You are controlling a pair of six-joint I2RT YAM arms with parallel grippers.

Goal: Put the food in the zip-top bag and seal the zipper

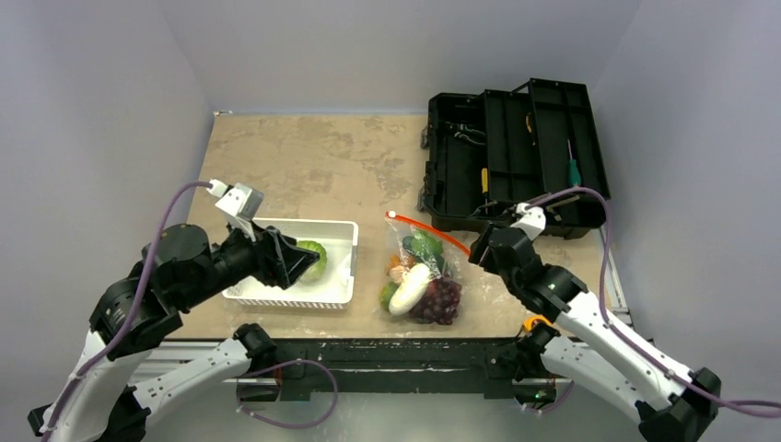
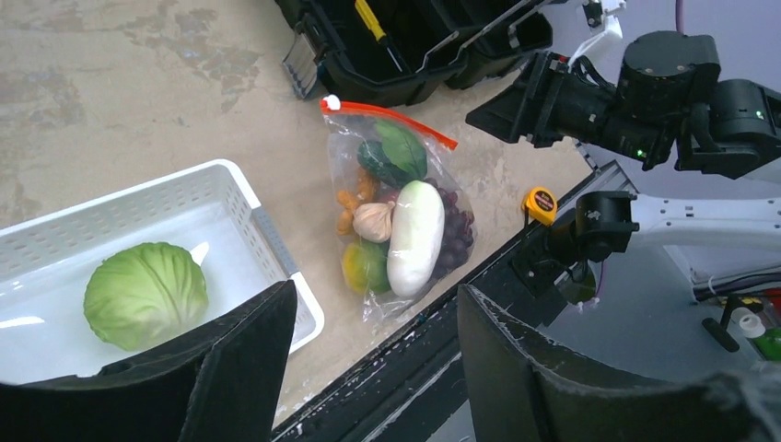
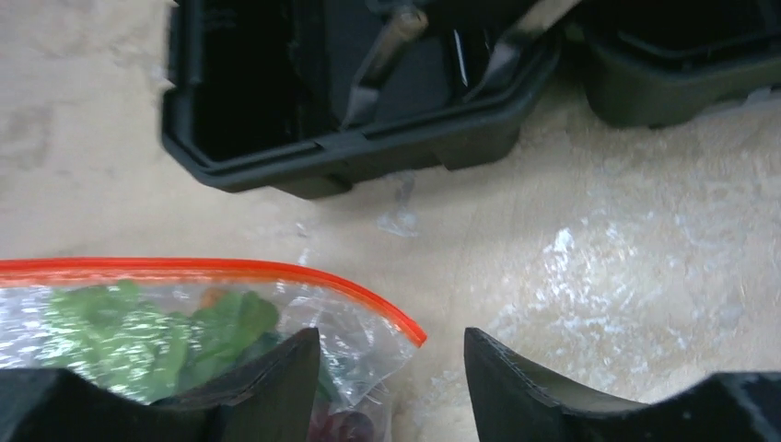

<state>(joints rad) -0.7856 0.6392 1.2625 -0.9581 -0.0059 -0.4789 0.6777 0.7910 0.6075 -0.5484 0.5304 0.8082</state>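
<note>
Holding food (image 1: 411, 287), zip-top bag (image 1: 403, 236) lies beside basket (image 1: 304, 224).

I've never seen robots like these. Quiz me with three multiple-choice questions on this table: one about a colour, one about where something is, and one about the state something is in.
1. What colour is the zipper along the mouth of the zip-top bag?
A) blue
B) orange-red
C) black

2. Where is the green cabbage?
A) inside the bag
B) on top of the bag
C) in the white basket

3. How is the right claw?
A) open, gripping nothing
B) shut on the bag
C) shut on a grape

Answers:
1 B: the strip shows orange-red in every view.
2 C: it sits alone in the basket, apart from the bag.
3 A: its fingers stand apart near the bag's corner, clamping nothing.
</note>
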